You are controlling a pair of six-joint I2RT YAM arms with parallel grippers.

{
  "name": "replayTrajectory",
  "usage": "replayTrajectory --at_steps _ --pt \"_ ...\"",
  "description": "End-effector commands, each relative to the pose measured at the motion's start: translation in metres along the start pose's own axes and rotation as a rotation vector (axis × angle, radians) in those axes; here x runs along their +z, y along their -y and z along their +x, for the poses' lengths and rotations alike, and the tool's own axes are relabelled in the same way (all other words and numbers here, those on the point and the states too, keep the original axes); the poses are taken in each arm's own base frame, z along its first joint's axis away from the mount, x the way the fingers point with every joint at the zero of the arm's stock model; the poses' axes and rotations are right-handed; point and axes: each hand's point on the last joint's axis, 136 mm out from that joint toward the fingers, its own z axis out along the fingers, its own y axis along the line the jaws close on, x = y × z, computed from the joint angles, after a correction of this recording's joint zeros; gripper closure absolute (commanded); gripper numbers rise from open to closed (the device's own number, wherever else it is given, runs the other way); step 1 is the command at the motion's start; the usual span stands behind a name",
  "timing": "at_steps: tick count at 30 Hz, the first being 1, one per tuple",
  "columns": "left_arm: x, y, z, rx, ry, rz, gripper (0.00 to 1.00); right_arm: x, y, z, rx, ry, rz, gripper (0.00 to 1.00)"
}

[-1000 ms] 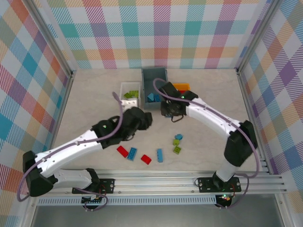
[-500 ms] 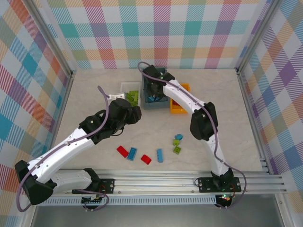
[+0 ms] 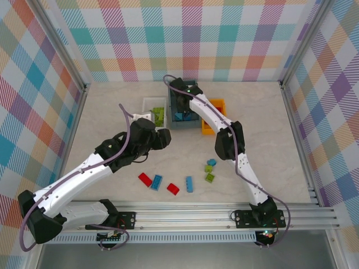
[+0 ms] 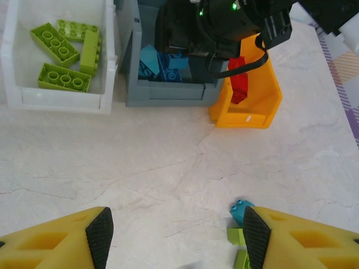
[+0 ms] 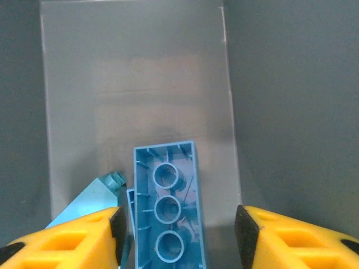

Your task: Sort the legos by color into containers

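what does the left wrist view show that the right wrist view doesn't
Left wrist view: the white tray with lime green bricks, the orange bin holding a red brick, and loose bricks on the table near the open left gripper. Right wrist view: a blue brick, hollow underside facing the camera, between the fingers of the open right gripper, not touching them. Both: the grey bin with blue bricks inside.
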Motion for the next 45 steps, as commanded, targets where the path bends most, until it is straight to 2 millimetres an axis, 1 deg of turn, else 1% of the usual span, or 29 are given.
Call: replayTrajectory --at_steps 1,4,6,8,10,12,15,18,21,23,25,28,30,33,36,38,40,43,45 --pt "-0.004 -0.002 -0.001 -0.005 0.014 0.018 0.35 -0.044 -0.01 -0.029 -0.019 0.106 -0.045 0.4" --pt "-0.002 -0.007 0.004 -0.006 0.002 0.0 0.35 -0.081 -0.023 -0.043 -0.04 0.181 -0.088 0.4" --pt "-0.002 -0.013 0.006 -0.011 0.0 -0.029 0.36 -0.106 -0.028 -0.05 -0.041 0.219 -0.112 0.4" --pt "-0.003 -0.022 0.009 -0.02 -0.006 -0.065 0.36 -0.129 -0.028 -0.056 -0.03 0.252 -0.127 0.4" --pt "-0.004 -0.03 0.013 -0.029 -0.014 -0.103 0.36 -0.151 -0.023 -0.058 -0.01 0.273 -0.134 0.42" --pt "-0.006 -0.041 0.018 -0.046 -0.026 -0.15 0.37 -0.165 -0.017 -0.057 0.007 0.281 -0.138 0.45" --pt "-0.009 -0.052 0.024 -0.063 -0.04 -0.192 0.38 -0.186 -0.005 -0.048 0.031 0.294 -0.149 0.5" --pt "-0.013 -0.06 0.029 -0.08 -0.046 -0.211 0.39 -0.205 0.009 -0.028 0.051 0.308 -0.174 0.51" --pt "-0.019 -0.068 0.034 -0.087 -0.057 -0.236 0.4 -0.221 0.02 0.004 0.049 0.305 -0.22 0.52" --pt "-0.023 -0.077 0.04 -0.094 -0.073 -0.273 0.4 -0.23 0.023 0.031 0.031 0.299 -0.274 0.51" --pt "-0.027 -0.085 0.047 -0.105 -0.095 -0.306 0.4 -0.236 0.022 0.063 -0.004 0.282 -0.345 0.52" --pt "-0.027 -0.096 0.066 -0.143 -0.148 -0.344 0.41 -0.253 0.008 0.115 -0.12 0.273 -0.507 0.5" --pt "-0.023 -0.101 0.082 -0.19 -0.193 -0.354 0.41 -0.269 -0.005 0.155 -0.215 0.256 -0.639 0.48" --pt "-0.015 -0.103 0.109 -0.255 -0.268 -0.341 0.43 -0.277 -0.01 0.203 -0.29 0.209 -0.698 0.46" --pt "-0.008 -0.098 0.132 -0.23 -0.323 -0.297 0.43 -0.279 -0.012 0.244 -0.336 0.147 -0.726 0.46" --pt "-0.006 -0.091 0.145 -0.172 -0.357 -0.264 0.44 -0.282 -0.014 0.264 -0.354 0.116 -0.751 0.45" --pt "-0.006 -0.089 0.163 -0.098 -0.412 -0.258 0.44 -0.287 -0.02 0.282 -0.385 0.092 -0.779 0.44" --pt "-0.004 -0.087 0.185 -0.026 -0.48 -0.24 0.43 -0.288 -0.023 0.297 -0.382 0.066 -0.783 0.42" --pt "0.0 -0.082 0.19 0.006 -0.491 -0.207 0.41 -0.289 -0.024 0.301 -0.364 0.064 -0.794 0.41"
